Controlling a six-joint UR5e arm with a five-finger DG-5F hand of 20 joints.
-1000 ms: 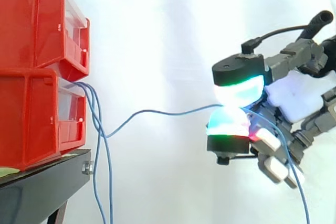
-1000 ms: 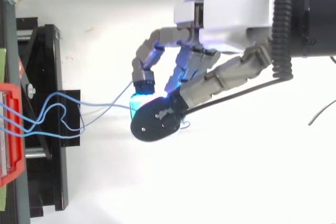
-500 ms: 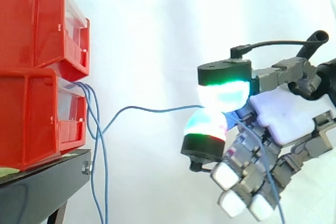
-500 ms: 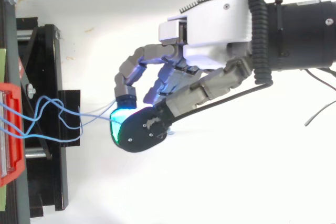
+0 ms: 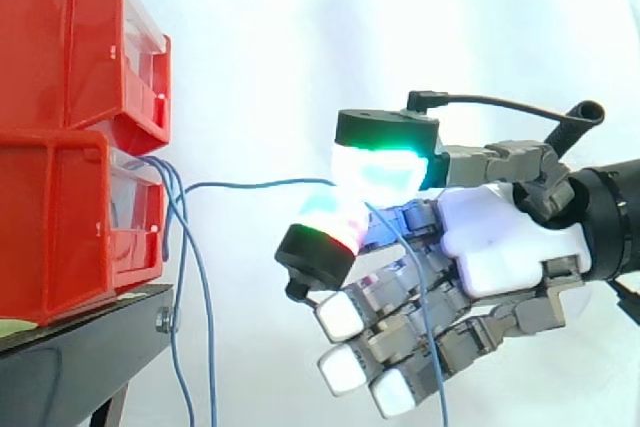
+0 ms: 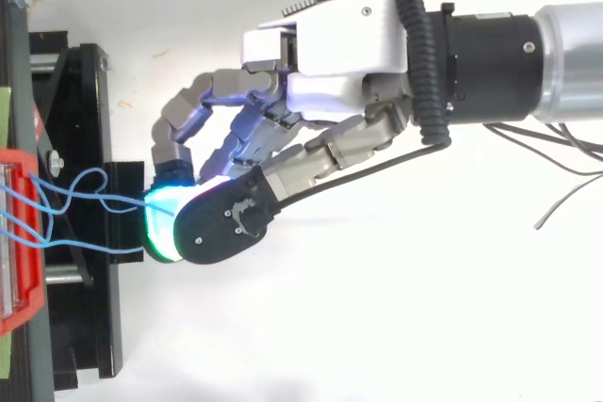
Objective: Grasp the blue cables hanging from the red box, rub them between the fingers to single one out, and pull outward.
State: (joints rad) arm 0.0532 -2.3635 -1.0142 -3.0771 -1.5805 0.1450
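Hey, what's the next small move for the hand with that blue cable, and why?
Probably keep the pinch and draw the hand outward, away from the lower red bin: one blue cable sits between its glowing pads, looking slack, while the other blue cables hang free.

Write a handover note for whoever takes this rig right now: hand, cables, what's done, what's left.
Hand: shut on one blue cable, pinched between two fingers; its loose end drapes down past the palm.
Other cables: hang from the lower red box, apart from the hand.
Done: one cable singled out and gripped.
Left: pull outward, away from the box; the held cable looks slack, so the pull is probably not finished.
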